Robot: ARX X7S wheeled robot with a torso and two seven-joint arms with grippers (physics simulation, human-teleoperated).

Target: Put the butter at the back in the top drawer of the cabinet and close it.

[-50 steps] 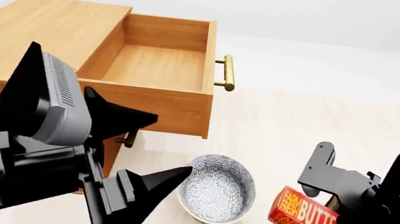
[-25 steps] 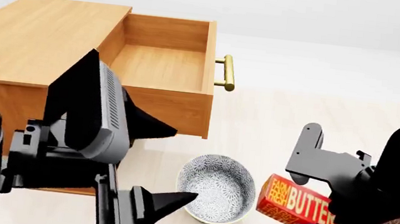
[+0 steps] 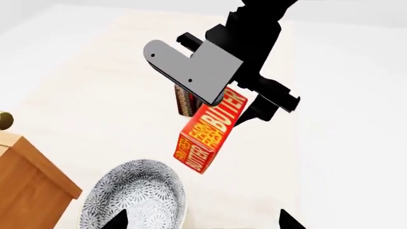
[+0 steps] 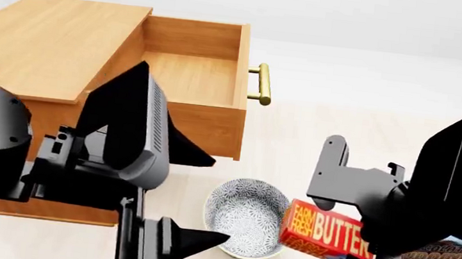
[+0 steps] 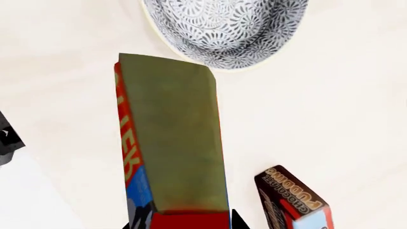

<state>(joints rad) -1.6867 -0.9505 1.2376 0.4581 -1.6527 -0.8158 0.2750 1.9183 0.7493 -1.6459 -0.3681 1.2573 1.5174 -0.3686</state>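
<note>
Surveying the scene: 1 pale cream floor (image 4: 342, 135), matte and unmarked, ran back to plain white walls.

Item 1: the cabinet (image 4: 42, 45), light-brown wood, stood on the floor at the head view's left. Its top drawer (image 4: 190, 73) was pulled fully out, with a brass bar handle (image 4: 261, 84) on its front; the drawer's inside showed only bare wood. The lower drawers were mostly hidden behind the left arm.

Item 2: 1 bowl (image 4: 247, 218), white with a fine blue-grey pattern, sat on the floor just in front of the cabinet's front corner. It held nothing.

Item 3: the butter (image 4: 323, 233), a red-and-orange box, was held clear of the floor beside the bowl, on the side away from the cabinet. The right gripper (image 3: 219, 102) was clamped on it, 1 grey finger (image 3: 190, 71) lying flat against the box's face.

Item 4: 1 chocolate pudding box (image 5: 296, 202), dark brown with a pale blue end, stood on the floor behind the butter, partly hidden by the right arm in the head view.

Item 5: the left gripper (image 4: 181, 195) hung between the cabinet front and the bowl, its 2 black fingers spread wide and holding nothing.
</note>
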